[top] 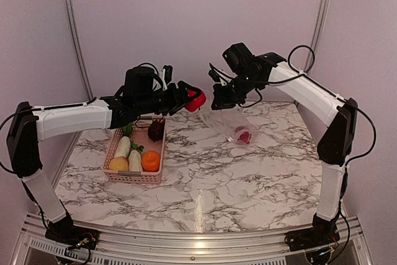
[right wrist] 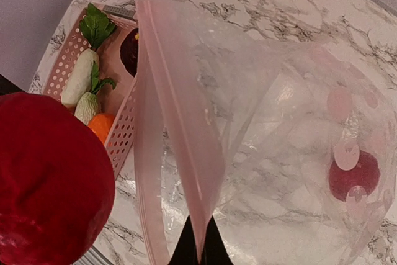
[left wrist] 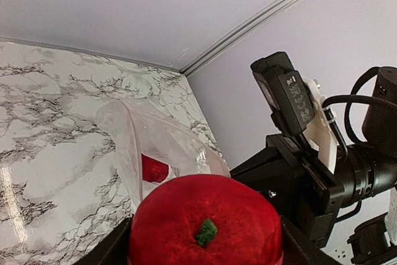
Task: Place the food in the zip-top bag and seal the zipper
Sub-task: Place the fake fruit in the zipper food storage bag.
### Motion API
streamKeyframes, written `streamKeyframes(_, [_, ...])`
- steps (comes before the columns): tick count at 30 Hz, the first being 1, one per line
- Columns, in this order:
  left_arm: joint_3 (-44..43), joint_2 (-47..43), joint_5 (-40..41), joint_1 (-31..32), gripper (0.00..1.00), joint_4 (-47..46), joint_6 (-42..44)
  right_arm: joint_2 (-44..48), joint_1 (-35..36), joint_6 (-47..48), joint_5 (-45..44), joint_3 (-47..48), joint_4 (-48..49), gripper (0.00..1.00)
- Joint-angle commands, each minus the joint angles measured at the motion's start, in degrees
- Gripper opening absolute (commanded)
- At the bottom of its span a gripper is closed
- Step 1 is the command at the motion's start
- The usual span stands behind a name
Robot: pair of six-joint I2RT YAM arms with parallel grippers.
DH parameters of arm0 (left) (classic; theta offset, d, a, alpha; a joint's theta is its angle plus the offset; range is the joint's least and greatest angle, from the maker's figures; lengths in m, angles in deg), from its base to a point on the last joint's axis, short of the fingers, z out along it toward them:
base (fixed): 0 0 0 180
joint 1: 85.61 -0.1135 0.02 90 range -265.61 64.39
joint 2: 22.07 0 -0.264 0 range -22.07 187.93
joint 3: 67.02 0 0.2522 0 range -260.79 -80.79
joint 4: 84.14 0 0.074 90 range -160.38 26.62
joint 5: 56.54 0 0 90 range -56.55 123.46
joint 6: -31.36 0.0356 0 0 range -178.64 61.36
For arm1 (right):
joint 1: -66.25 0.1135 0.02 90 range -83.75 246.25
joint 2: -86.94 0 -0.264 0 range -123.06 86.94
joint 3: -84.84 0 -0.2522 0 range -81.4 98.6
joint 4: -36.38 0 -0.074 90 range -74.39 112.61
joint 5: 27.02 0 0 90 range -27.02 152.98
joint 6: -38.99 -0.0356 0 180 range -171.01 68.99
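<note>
Left claw (top: 191,99) clamped on red piece (left wrist: 205,218), just beside bag mouth. Right claw (right wrist: 198,249) pinched together on zip-top bag (right wrist: 279,122) rim, holding it up. Risk: mouth narrow, piece snags rim, drops onto counter (top: 248,178).

zip-top bag (top: 227,121): clear; mouth lifted, open
zipper (right wrist: 170,110): unsealed
red piece (top: 242,134): inside bag
second red piece (top: 196,100): aloft; beside mouth

Left fingers (top: 185,89) gripping red round toy (top: 198,100) just beside mouth of clear zip-top bag (top: 231,122). Right fingers (top: 218,100) pinching bag's top edge; second red piece (top: 242,134) lying inside bag on marble bench (top: 248,178). Pink basket (top: 124,175) holding two radishes (top: 123,147), orange (top: 151,161), lemon (top: 118,164), dark brown piece (top: 156,130).
</note>
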Motion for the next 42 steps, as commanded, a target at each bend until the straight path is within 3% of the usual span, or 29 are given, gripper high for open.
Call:
streamKeyframes(1, [-2.34, 1.91, 3.23, 0.28, 0.48, -1.13, -2.93, 1.00, 0.58, -1.77, 1.47, 1.24, 0.77, 0.00])
streamKeyframes(9, [-6.54, 5.54, 5.69, 0.75, 0.50, 4.82, -4.27, 1.19, 0.54, -3.00, 3.14, 1.43, 1.80, 0.00])
streamKeyframes(20, [-14.00, 9.28, 14.13, 1.51, 0.63, 20.56, -5.59, 2.28, 0.46, -5.80, 2.88, 3.91, 3.17, 0.00])
streamKeyframes(24, [-15.23, 9.68, 11.19, 1.53, 0.69, 20.59, -4.27, 2.62, 0.43, -6.14, 2.58, 4.79, 2.85, 0.00])
streamKeyframes(27, [-14.93, 8.75, 8.20, 1.60, 0.98, 16.17, -2.54, 2.84, 0.42, -6.21, 2.35, 4.38, 2.71, 0.00])
streamKeyframes(42, [-12.72, -2.20, 7.02, 1.59, 0.99, 7.87, 6.65, 8.00, -6.32, -7.76, 3.54, -1.16, 4.97, 0.00])
